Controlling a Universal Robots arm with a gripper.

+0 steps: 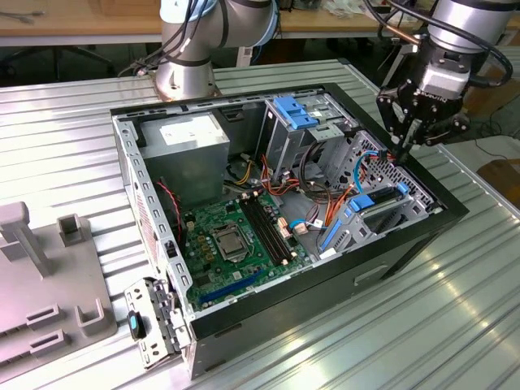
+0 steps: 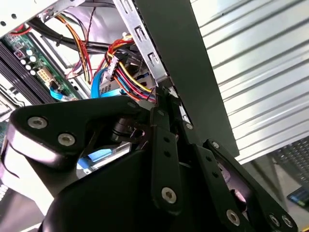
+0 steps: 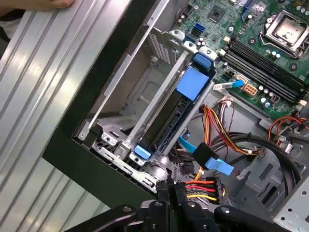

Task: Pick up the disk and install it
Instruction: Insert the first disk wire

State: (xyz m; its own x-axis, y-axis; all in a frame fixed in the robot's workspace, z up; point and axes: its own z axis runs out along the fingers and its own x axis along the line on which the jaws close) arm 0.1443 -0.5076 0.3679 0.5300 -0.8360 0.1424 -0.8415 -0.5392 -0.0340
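One disk (image 3: 166, 128) seated in drive bay (image 3: 145, 94), one gripper (image 1: 404, 153) above it, jaws together beside one power connector (image 3: 200, 188)

The disk (image 3: 166, 121) lies in the case (image 1: 325, 280) beside the motherboard (image 1: 236, 236), claw (image 1: 404, 154) nearby.

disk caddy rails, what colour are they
Bright blue, framing the dark disk; shows best in the first wrist view.

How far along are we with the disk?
Done: the disk sits in the drive cage, blue rails in place. In hand: the pincer is off the disk, by the red-and-yellow power wires. Left: whether it's fully seated or cabled can't be told.
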